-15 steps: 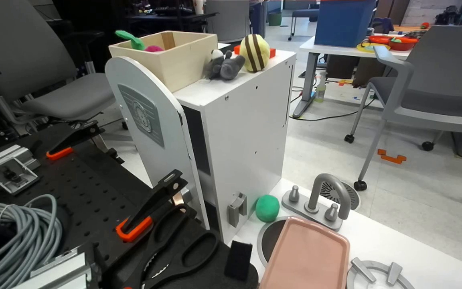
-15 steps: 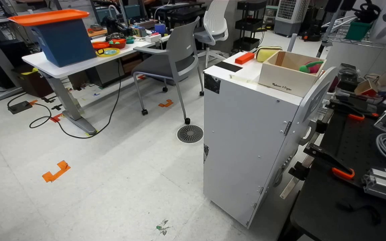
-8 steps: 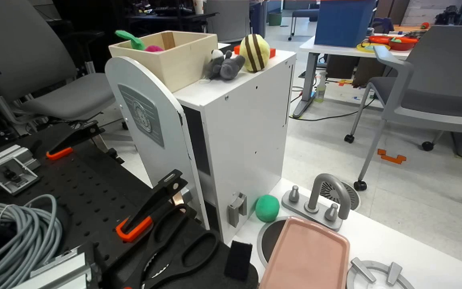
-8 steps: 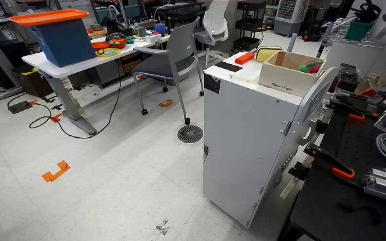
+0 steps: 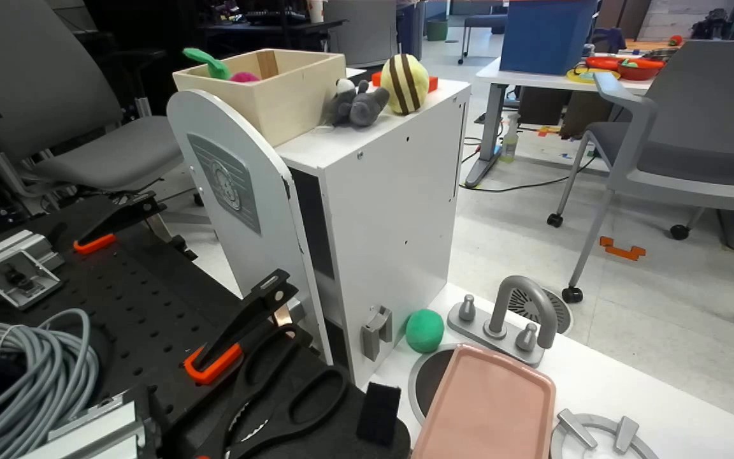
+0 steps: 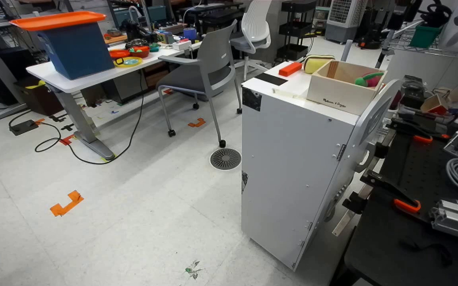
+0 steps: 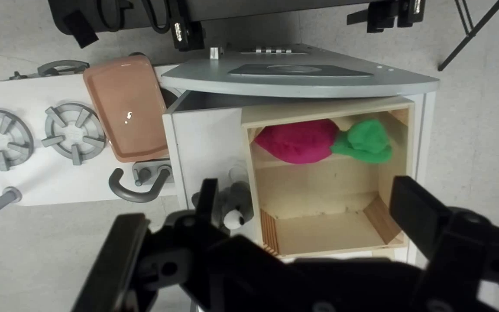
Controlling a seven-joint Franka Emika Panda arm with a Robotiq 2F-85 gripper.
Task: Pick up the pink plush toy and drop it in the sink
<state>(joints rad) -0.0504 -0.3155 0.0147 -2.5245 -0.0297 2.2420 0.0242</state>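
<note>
toy (image 7: 299,141): lying inside box (image 7: 319,186), along one of its walls | fingers (image 7: 418,216): spread wide, above box, apart from toy | sink (image 5: 432,380): lower than box, partly covered by tray (image 5: 491,408) | ball (image 5: 425,331): lower than box, well apart | grey plush (image 5: 363,107): outside, just beside box | striped plush (image 5: 404,84): farther from box than grey plush

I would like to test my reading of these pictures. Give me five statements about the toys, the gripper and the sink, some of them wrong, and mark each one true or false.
1. The pink toy lies in the box. True.
2. The gripper holds the pink toy. False: the gripper is open and empty.
3. The green ball sits in the box. False: the green ball sits beside the sink.
4. The tray partly covers the sink. True.
5. The striped plush is on the cabinet. True.
</note>
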